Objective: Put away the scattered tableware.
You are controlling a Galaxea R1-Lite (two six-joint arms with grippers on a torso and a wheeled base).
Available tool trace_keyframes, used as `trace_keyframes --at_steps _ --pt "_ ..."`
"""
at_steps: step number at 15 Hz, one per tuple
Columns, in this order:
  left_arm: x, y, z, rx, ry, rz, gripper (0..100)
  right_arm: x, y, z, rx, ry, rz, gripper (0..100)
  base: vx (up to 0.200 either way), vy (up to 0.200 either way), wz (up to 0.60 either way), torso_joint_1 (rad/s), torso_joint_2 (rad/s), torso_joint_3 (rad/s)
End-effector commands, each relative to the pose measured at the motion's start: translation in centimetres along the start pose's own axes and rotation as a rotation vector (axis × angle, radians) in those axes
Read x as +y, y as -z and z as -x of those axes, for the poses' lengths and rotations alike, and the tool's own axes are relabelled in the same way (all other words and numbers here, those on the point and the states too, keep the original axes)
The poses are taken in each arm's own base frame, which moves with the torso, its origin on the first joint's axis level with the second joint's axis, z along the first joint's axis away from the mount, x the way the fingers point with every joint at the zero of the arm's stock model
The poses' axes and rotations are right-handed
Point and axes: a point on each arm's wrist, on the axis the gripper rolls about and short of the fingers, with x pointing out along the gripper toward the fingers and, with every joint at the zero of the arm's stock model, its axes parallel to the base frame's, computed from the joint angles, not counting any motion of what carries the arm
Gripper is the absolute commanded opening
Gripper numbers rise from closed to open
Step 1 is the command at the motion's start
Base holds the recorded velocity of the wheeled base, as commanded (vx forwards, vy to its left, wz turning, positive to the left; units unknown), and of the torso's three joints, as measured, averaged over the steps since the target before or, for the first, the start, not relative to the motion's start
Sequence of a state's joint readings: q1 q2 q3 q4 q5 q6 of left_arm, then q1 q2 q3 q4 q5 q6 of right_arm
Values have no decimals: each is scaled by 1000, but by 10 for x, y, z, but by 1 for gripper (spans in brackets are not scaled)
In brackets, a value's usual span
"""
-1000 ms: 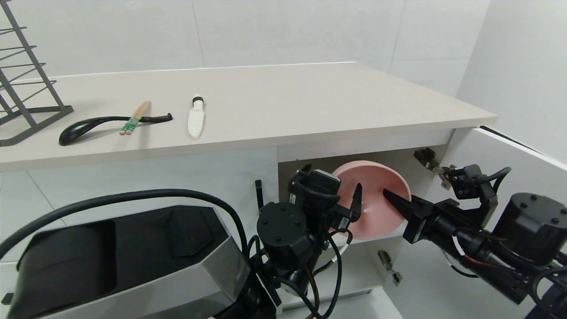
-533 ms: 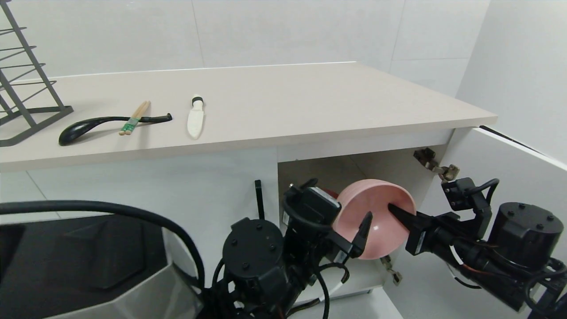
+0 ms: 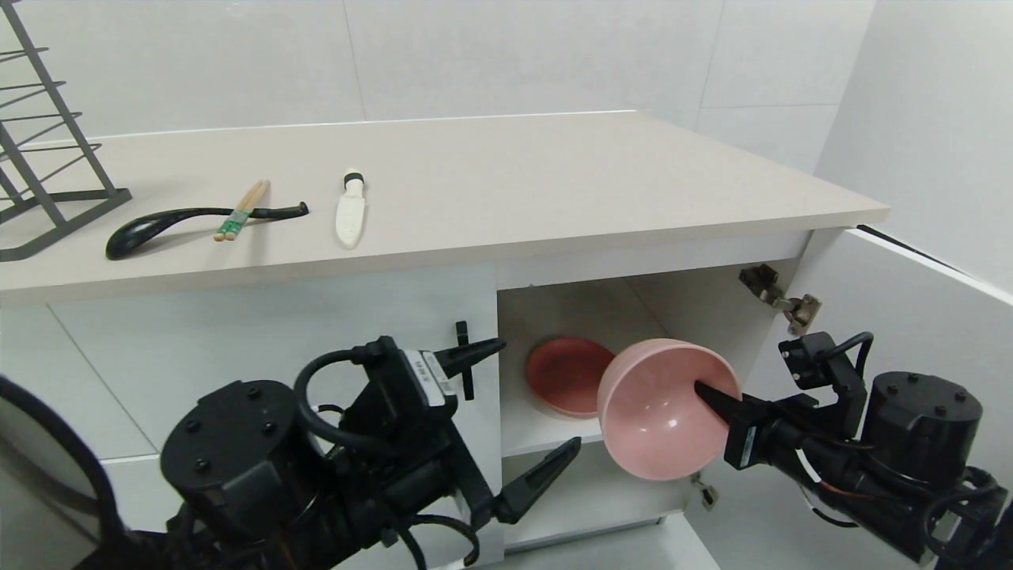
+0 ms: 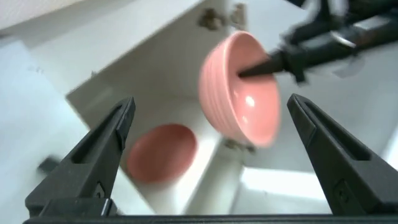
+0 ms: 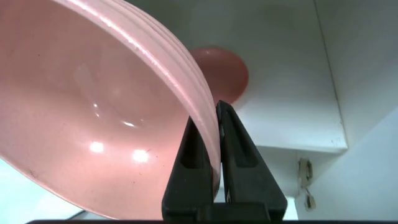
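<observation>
We are seeing a black spoon (image 3: 158, 226) lying on the pale countertop (image 3: 554, 174), with a pair of wooden chopsticks (image 3: 240, 210) resting across its handle; just beside them a small white knife (image 3: 350, 210) with a dark band is lying flat, apart from both. Lower down, the left gripper (image 3: 538, 396) is hanging before the closed cabinet front with its fingers spread wide and nothing between them. A flat pink plate (image 3: 566, 372) is sitting on the upper shelf (image 3: 546, 431) inside the open cabinet. To its right, the pink bowl (image 3: 657, 412) is hanging in the air at the cabinet's mouth, tipped on its side; it is glossy inside and ribbed outside. The right gripper (image 3: 712, 392) is pinching the bowl's rim, one finger inside and one outside, pressed tight on the wall. A dark wire rack (image 3: 39, 158) is standing at the countertop's far left; the white cabinet door (image 3: 910, 301) is swinging out on metal hinges (image 3: 779, 297) at the right; pale tiled walls are closing the room behind.
</observation>
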State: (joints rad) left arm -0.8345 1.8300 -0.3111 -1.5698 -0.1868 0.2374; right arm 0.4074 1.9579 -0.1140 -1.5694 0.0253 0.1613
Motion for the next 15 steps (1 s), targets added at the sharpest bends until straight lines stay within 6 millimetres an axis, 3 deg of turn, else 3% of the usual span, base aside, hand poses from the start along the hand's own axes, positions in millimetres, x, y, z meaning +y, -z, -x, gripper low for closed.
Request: trace_keyframes --at_steps 1,7,11,13,15 --pt "2 -6 29 -6 48 -1 100 1 2 -1 10 -3 9 0 0 0 0 0 0 0" --pt "13 7 83 104 -22 -2 100 8 4 -2 17 -36 36 0 0 0 0 0 0 0" --pt "23 -8 100 42 -123 -34 100 11 7 -7 30 -52 46 0 0 0 0 0 0 0" --pt "23 -13 110 54 -160 -26 100 11 0 -16 -9 -69 43 0 0 0 0 0 0 0" --pt "13 -16 131 128 -144 10 100 11 11 -35 28 -102 42 0 0 0 0 0 0 0"
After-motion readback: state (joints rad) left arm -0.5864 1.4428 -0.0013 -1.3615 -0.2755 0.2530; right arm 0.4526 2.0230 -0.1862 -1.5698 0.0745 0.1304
